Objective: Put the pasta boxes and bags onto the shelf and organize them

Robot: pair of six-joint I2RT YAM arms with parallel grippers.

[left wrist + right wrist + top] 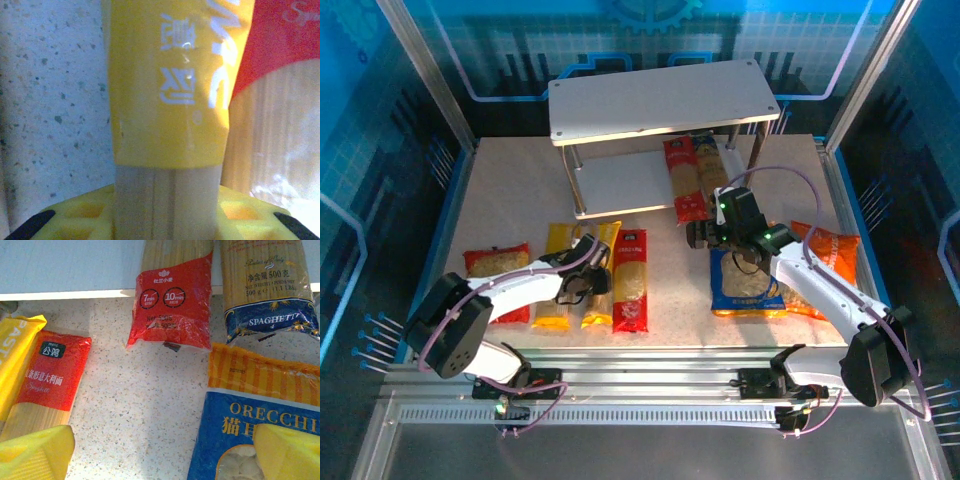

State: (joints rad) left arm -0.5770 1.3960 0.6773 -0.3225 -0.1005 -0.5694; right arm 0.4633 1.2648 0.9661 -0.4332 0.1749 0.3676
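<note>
Left of centre in the top view, the left claw (582, 285) is closed on a yellow pack (603, 250). In the left wrist view its fingers (75, 215) press on both sides of that pack's (170, 100) clear window, at the bottom of the frame. A red pack (630, 280) lies on the table (510, 200) touching this pack's right side, and it fills the right of the left wrist view (280, 125). Just to the left lies the other yellow pack (555, 280), and further left is the red bag (490, 262), partly under the left arm.

The shelf (620, 100) stands at upper centre. A second red pack (685, 180) and the blue pack (712, 172) lie side by side with their upper ends on its lower board. Their lower ends stick out past the front edge. In the right wrist view they are at the top of the frame, red (172, 305) and blue (270, 290).

The right claw (708, 235) hangs open and holds nothing, right of centre just below those two packs. Its wrist view shows the fingertips (35, 452) wide apart with bare table between them. The blue bag (250, 415) is at lower right, and the red pack (47, 375) and the yellow pack (15, 355) are at the left.

In the top view the blue bag (748, 290) lies below the right claw. The orange bag (832, 255) is at its right, partly under the right arm.
</note>
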